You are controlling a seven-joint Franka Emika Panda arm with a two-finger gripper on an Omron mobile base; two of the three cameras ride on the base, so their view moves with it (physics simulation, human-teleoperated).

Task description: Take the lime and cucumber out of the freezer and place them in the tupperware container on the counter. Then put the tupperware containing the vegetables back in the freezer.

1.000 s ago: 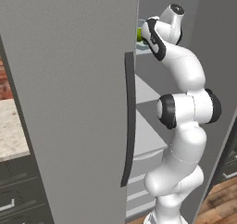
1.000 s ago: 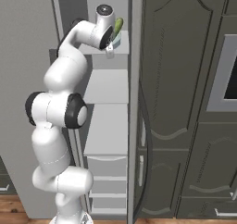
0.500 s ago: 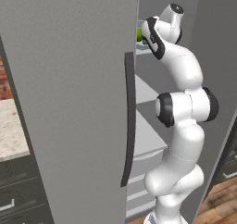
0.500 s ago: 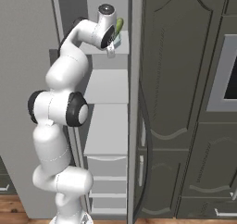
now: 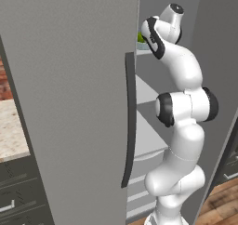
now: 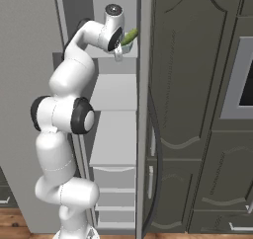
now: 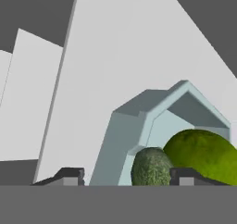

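Inside the open freezer (image 6: 116, 134), the pale blue tupperware container (image 7: 139, 126) rests on the top shelf. It holds a small round dark green lime (image 7: 150, 168) and a longer yellow-green cucumber (image 7: 203, 153). The cucumber (image 6: 129, 36) pokes up over the rim. My gripper (image 7: 127, 176) is open at the container's near wall, and its two fingertips (image 7: 69, 176) stand wide apart, gripping nothing. Seen from the right, the gripper (image 6: 118, 53) sits just in front of the container at the shelf's edge.
The big grey freezer door (image 5: 69, 103) with its dark curved handle (image 5: 130, 122) stands swung out on my left. The beige counter (image 5: 9, 126) lies beyond it, over dark drawers. Dark tall cabinets (image 6: 197, 109) close in on the right. Lower freezer shelves (image 6: 116, 92) are bare.
The jaws have opened and let go of the container. The arm has hardly moved.
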